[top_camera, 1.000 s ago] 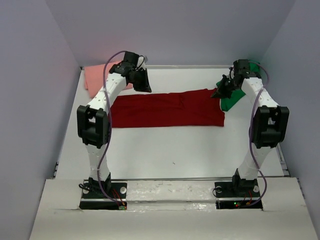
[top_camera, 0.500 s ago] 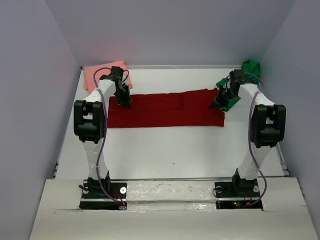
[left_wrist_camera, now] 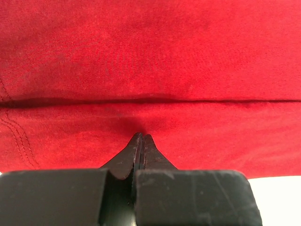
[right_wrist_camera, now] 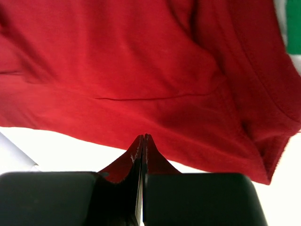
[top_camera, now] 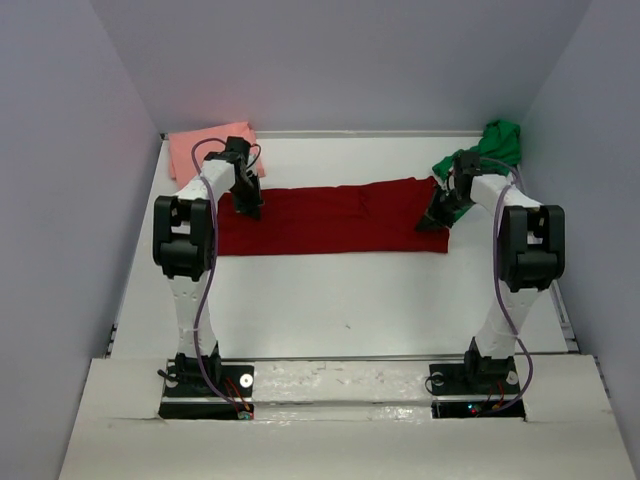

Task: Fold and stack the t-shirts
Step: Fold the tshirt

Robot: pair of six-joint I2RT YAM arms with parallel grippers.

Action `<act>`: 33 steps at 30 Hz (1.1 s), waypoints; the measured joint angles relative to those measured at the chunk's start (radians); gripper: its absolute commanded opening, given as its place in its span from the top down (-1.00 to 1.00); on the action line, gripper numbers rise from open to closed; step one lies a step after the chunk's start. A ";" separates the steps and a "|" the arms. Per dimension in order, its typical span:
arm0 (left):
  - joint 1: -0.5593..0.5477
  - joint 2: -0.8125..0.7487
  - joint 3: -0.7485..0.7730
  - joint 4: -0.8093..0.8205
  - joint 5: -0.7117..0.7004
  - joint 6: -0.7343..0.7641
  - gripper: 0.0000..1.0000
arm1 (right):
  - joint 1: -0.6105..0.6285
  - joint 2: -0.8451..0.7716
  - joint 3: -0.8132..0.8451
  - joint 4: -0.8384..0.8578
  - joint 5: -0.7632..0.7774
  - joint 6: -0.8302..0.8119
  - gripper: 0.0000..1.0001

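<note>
The dark red t-shirt [top_camera: 340, 220] lies as a long folded strip across the far half of the table. My left gripper [top_camera: 250, 206] is shut, with its tips pressed down on the strip's left end [left_wrist_camera: 141, 136]. My right gripper [top_camera: 432, 218] is shut, with its tips at the near edge of the right end [right_wrist_camera: 144, 136]. I see no cloth between either pair of jaws. The red cloth fills the left wrist view [left_wrist_camera: 150, 56] and most of the right wrist view [right_wrist_camera: 117, 70]. The salmon pink t-shirt [top_camera: 208, 146] lies in the far left corner. The bright green t-shirt [top_camera: 488, 148] is bunched in the far right corner.
The white table [top_camera: 350, 300] is walled by grey panels on the left, right and back. A sliver of green cloth [right_wrist_camera: 294, 23] shows just past the red shirt's right end. Both arm bases stand on the near edge.
My left gripper came from above the strip's far edge, down and left onto the red strip's left end. My right gripper moved down and toward the near edge at the strip's right end.
</note>
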 measured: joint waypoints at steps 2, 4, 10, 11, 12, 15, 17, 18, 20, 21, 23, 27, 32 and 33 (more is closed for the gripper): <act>0.000 0.005 0.000 0.000 -0.001 0.000 1.00 | 0.000 0.006 -0.013 0.001 0.008 -0.002 1.00; 0.000 0.012 0.001 0.000 -0.003 0.000 1.00 | 0.000 0.017 -0.023 0.001 0.021 -0.005 1.00; 0.000 0.039 0.002 -0.001 -0.017 -0.001 1.00 | 0.000 0.038 -0.023 0.002 0.068 -0.016 1.00; 0.000 0.043 0.011 -0.009 -0.027 -0.001 1.00 | 0.000 0.042 -0.020 0.001 0.075 -0.016 1.00; 0.000 0.048 0.019 -0.012 -0.038 -0.001 1.00 | 0.001 0.047 -0.016 0.001 0.083 -0.017 1.00; -0.003 0.053 0.022 -0.016 -0.059 -0.005 1.00 | 0.002 0.070 0.010 -0.007 0.100 -0.019 1.00; -0.008 0.053 0.022 -0.021 -0.087 -0.012 1.00 | 0.005 0.087 0.034 -0.012 0.113 -0.020 1.00; -0.011 0.053 0.022 -0.024 -0.100 -0.017 1.00 | 0.006 0.094 0.048 -0.019 0.118 -0.020 1.00; -0.015 0.053 0.022 -0.027 -0.118 -0.024 1.00 | 0.007 0.122 0.094 -0.031 0.137 -0.023 1.00; -0.019 0.053 0.022 -0.030 -0.131 -0.029 1.00 | 0.007 0.129 0.107 -0.031 0.140 -0.023 1.00; -0.026 0.053 0.022 -0.031 -0.152 -0.036 1.00 | 0.007 0.149 0.138 -0.037 0.153 -0.023 1.00; -0.040 0.052 0.013 -0.026 -0.179 -0.046 1.00 | 0.013 0.188 0.206 -0.055 0.174 -0.023 1.00; -0.067 0.012 -0.057 0.020 -0.201 -0.057 1.00 | 0.014 0.255 0.311 -0.083 0.192 -0.025 1.00; -0.073 0.003 -0.073 0.029 -0.209 -0.058 1.00 | 0.014 0.280 0.349 -0.091 0.193 -0.026 1.00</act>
